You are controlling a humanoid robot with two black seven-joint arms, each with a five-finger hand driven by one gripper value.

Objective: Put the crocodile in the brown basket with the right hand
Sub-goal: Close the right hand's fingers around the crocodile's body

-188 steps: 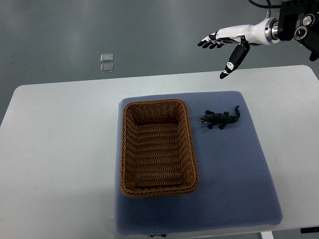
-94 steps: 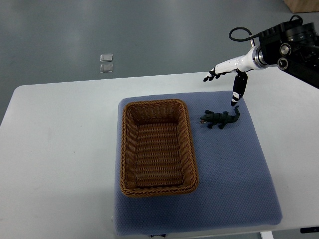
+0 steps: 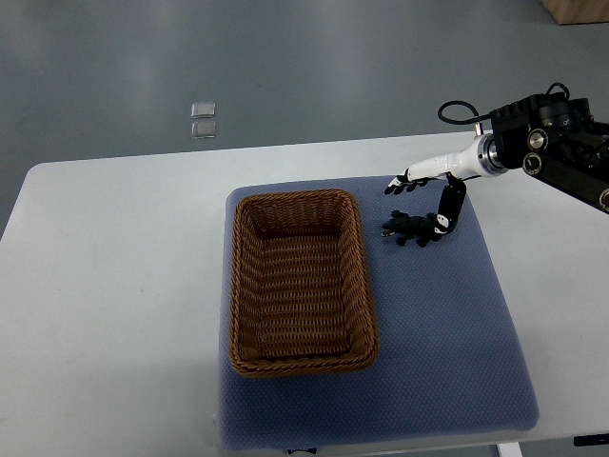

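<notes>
A small dark green toy crocodile (image 3: 411, 229) lies on the blue mat (image 3: 438, 324), just right of the brown wicker basket (image 3: 301, 281), head toward the basket. My right hand (image 3: 423, 195) has come down right over it from the right edge. Its fingers (image 3: 400, 183) are spread above the crocodile's back, and the thumb (image 3: 447, 208) reaches down to the tail end. The hand is open and nothing is lifted. The basket holds nothing. My left arm does not show.
The blue mat lies on a white table (image 3: 114, 286). Two small clear squares (image 3: 203, 120) lie on the grey floor beyond the table's far edge. The right arm's black wrist housing (image 3: 557, 143) hangs over the table's right side.
Over the last second my right hand has descended and moved in from above the table's far edge to the crocodile, the thumb now at its tail. Crocodile and basket have not moved.
</notes>
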